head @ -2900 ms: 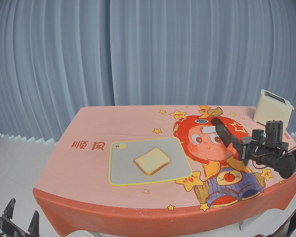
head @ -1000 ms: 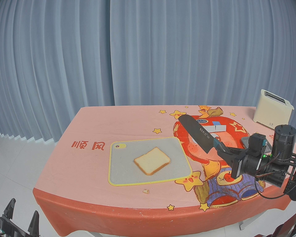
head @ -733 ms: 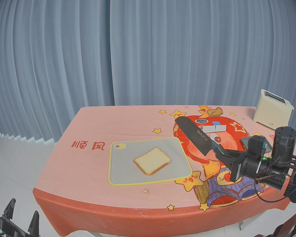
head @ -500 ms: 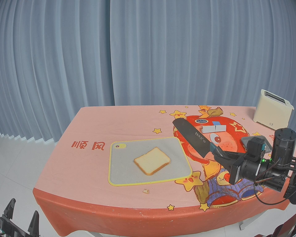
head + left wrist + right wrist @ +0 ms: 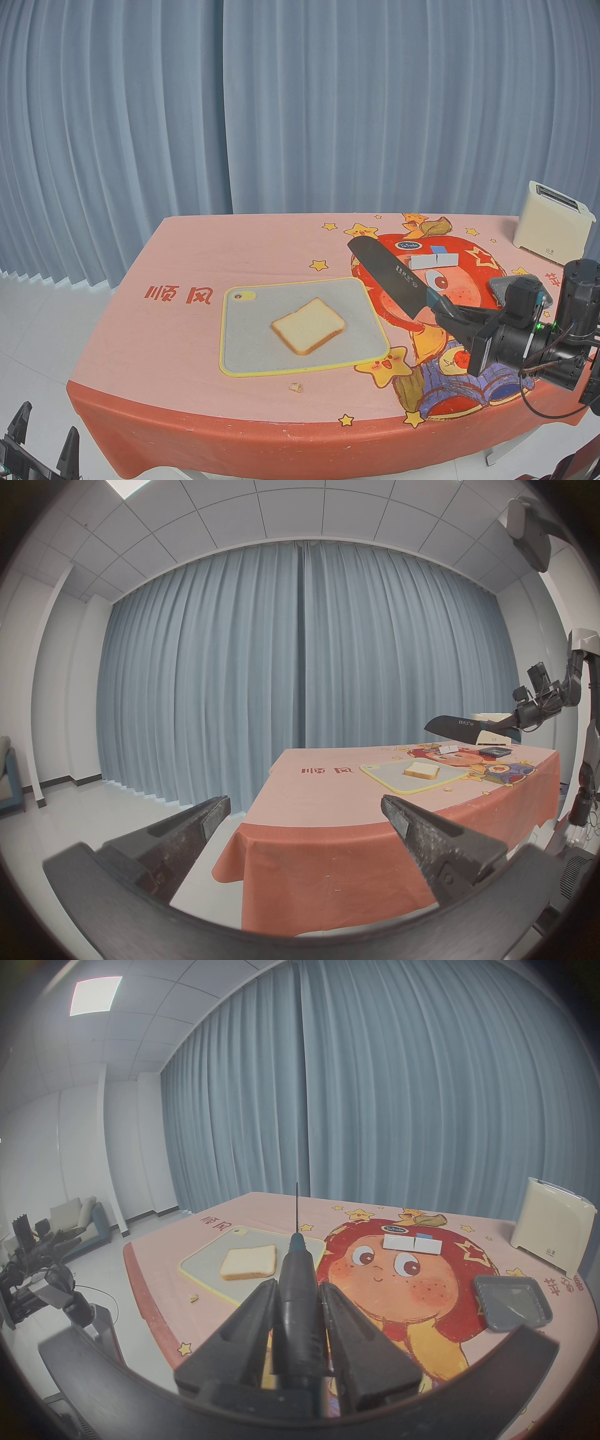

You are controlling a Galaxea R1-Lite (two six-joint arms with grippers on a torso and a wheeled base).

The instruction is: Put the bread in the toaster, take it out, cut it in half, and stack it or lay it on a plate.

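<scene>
Bread, one pale square slice with a tan crust [image 5: 308, 325], lies flat and uncut at mid grey, yellow-rimmed cutting board [image 5: 250, 350]. Right gripper [image 5: 459, 315] is clamped on the handle of a black broad-bladed knife [image 5: 390, 275], held in the air with its long axis running away and leftward. The slice sits to the blade's left, well apart. Right arm is nearer. Left gripper [image 5: 305, 808] is spread wide, off the table's left front corner. Judgement: carry the blade left over the slice, then descend.
</scene>
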